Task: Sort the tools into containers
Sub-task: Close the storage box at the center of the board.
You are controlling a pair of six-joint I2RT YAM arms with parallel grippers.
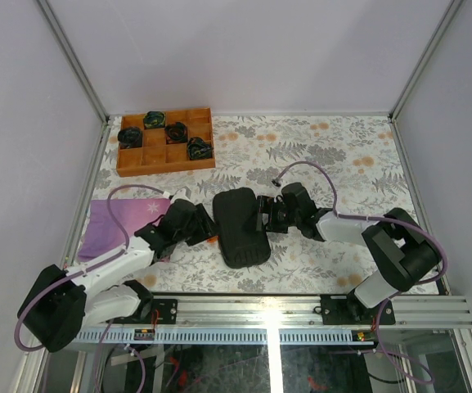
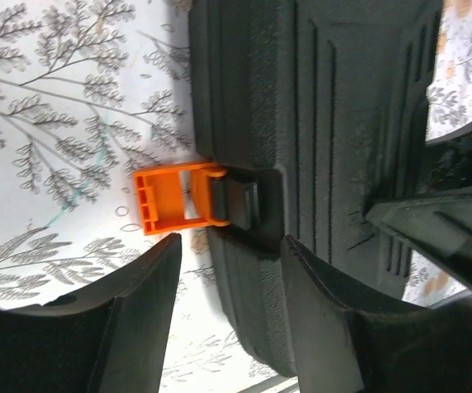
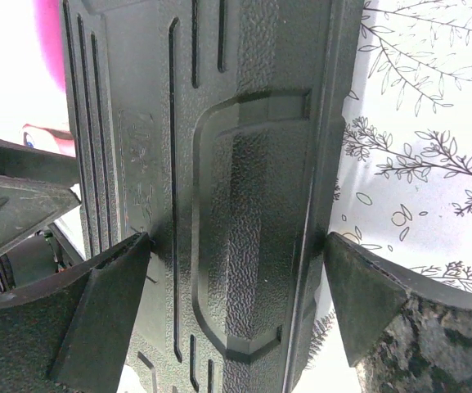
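Black case (image 3: pixel 244 164) beneath right gripper (image 3: pixel 237 244)

Bright even light; tool case (image 1: pixel 240 225) nearly featureless, perhaps underexposed.

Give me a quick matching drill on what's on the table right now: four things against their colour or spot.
Things:
1 tool case
2 latch
3 wooden tray
4 cloth

Matches:
a far-left corner of the table
b orange
c purple, at the left edge
d black, mid-table

Pairs: 1-d; 2-b; 3-a; 4-c
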